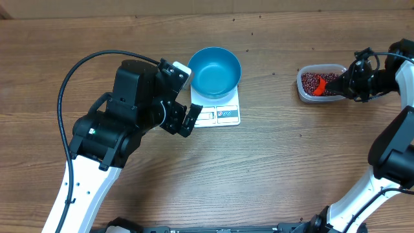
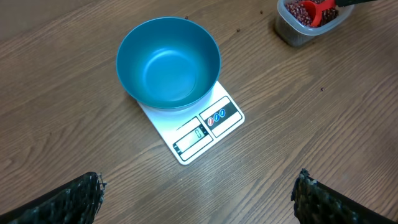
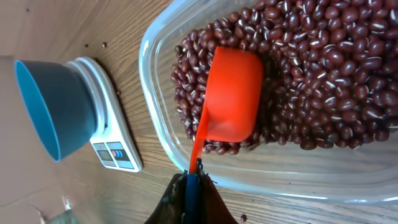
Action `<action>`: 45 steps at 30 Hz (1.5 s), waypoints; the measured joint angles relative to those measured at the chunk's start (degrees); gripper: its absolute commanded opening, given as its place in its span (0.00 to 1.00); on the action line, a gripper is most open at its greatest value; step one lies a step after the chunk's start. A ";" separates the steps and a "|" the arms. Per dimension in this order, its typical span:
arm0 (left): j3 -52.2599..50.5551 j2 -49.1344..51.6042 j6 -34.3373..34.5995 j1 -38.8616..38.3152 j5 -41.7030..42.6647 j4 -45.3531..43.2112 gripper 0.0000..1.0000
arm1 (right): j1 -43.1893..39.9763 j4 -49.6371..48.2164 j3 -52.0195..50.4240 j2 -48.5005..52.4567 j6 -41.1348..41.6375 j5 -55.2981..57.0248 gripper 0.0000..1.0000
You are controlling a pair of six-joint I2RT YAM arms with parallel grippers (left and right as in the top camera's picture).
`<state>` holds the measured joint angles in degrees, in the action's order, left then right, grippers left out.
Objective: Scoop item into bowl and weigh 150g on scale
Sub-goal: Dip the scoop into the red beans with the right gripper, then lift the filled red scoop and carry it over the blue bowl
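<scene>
Overhead: the blue bowl point(image 1: 216, 70) sits on the white scale point(image 1: 223, 115), covering its far part. The panel strip shows along the near edge. The left fingers point(image 1: 191, 119) stand spread wide just left of the scale, holding nothing. Well to the right on the desk point(image 1: 284, 168), a clear tub point(image 1: 303, 90) holds the beans point(image 1: 310, 81). The right fingers point(image 1: 346, 83) reach in from the right.

Left wrist: the bowl point(image 2: 168, 62) looks bare inside. The scale point(image 2: 208, 124) lies diagonally, its display edge toward the lower right. Both finger pads point(image 2: 78, 200) sit at the bottom corners, far apart.

Right wrist: the right fingers point(image 3: 198, 200) are closed on the thin handle of a red scoop point(image 3: 233, 93). Its long axis runs up from them, and its cup lies in the beans point(image 3: 329, 74) inside the tub point(image 3: 155, 130). The bowl point(image 3: 53, 106) and scale point(image 3: 115, 149) appear at left.
</scene>
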<state>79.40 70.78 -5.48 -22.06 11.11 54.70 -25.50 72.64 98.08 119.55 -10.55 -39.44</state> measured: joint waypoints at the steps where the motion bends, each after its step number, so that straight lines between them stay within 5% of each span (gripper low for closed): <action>1: 0.00 0.00 0.00 0.00 0.00 0.02 1.00 | -0.46 0.07 -0.09 0.02 0.02 -0.63 0.04; 18: 0.00 0.00 0.02 0.00 0.00 0.00 1.00 | -11.23 3.78 -0.28 0.11 -4.15 -12.92 0.04; 45: 0.00 0.00 0.02 0.00 0.00 0.00 0.99 | -7.56 14.16 -0.28 0.11 -16.98 -27.98 0.04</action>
<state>79.40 70.78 -5.45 -22.06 11.11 54.70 -33.06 86.80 97.80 119.66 -27.53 -67.42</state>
